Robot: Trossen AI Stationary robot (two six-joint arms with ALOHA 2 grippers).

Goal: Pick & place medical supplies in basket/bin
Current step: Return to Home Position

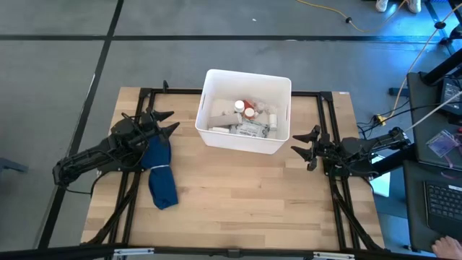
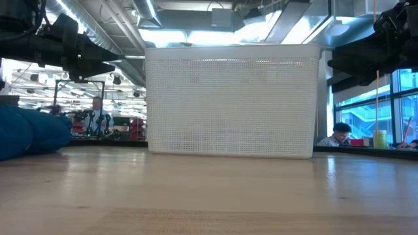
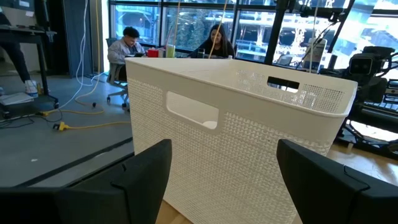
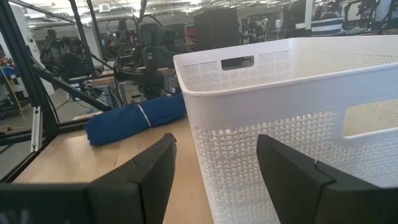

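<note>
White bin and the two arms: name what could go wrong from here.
1. The right gripper stands open close to a corner of the white bin; a sideways swing might shove the bin.
2. The left gripper, also open, hangs just past the end of the blue cloth; dropping low, it could snag and drag the cloth.

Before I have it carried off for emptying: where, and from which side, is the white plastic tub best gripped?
Probably by a handle slot, cut just under the rim in each end wall of the white perforated plastic tub, coming in level from the side. One slot faces the open left hand, the other the open right hand; the long wall seen is plain, offering no hold.
</note>
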